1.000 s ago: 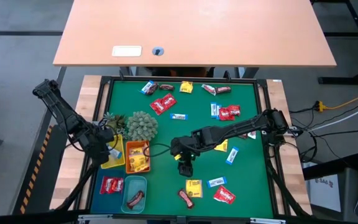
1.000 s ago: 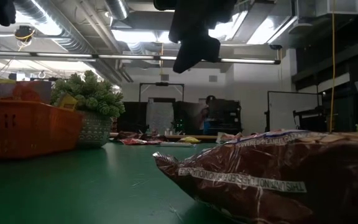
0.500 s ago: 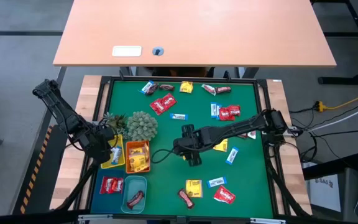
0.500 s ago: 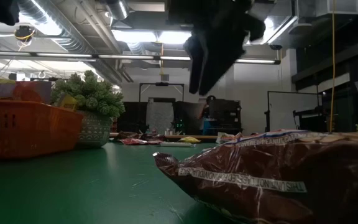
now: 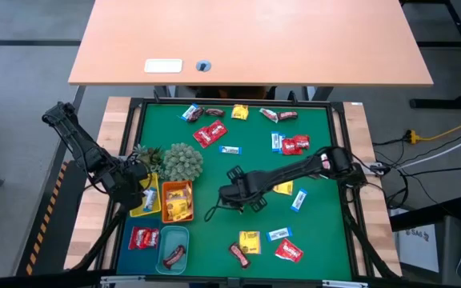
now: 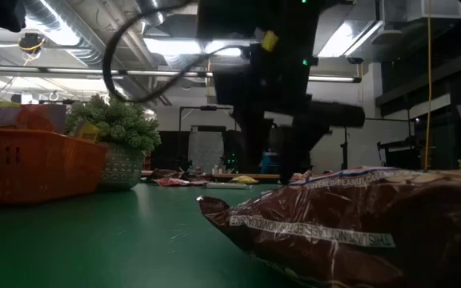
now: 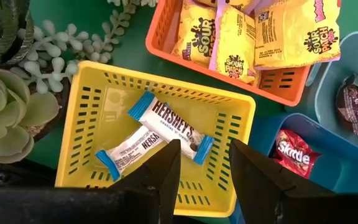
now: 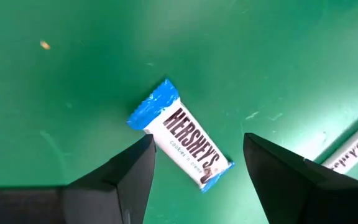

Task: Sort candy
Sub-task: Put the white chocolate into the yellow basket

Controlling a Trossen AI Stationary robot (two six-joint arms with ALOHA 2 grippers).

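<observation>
Two fingers [image 8: 110, 180] of the right tool [image 8: 194, 180] spread wide, empty, above a blue-white Hershey's wrapper [image 8: 180, 144] lying flat on the green desk [image 8: 73, 81], touching nothing. Left tool [image 7: 201, 171] likewise parted and empty over the yellow tray [image 7: 92, 81] with two blue-white sweets [image 7: 169, 127] inside. Compared with half a second ago, swung round and reaching toward the desk's middle [image 5: 242, 194]; other candy [image 5: 249, 241] scattered as before.

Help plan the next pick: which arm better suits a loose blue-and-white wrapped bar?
Right. The right gripper hangs open over a blue-and-white wrapped bar; the left gripper is over the yellow slatted tray.
</observation>
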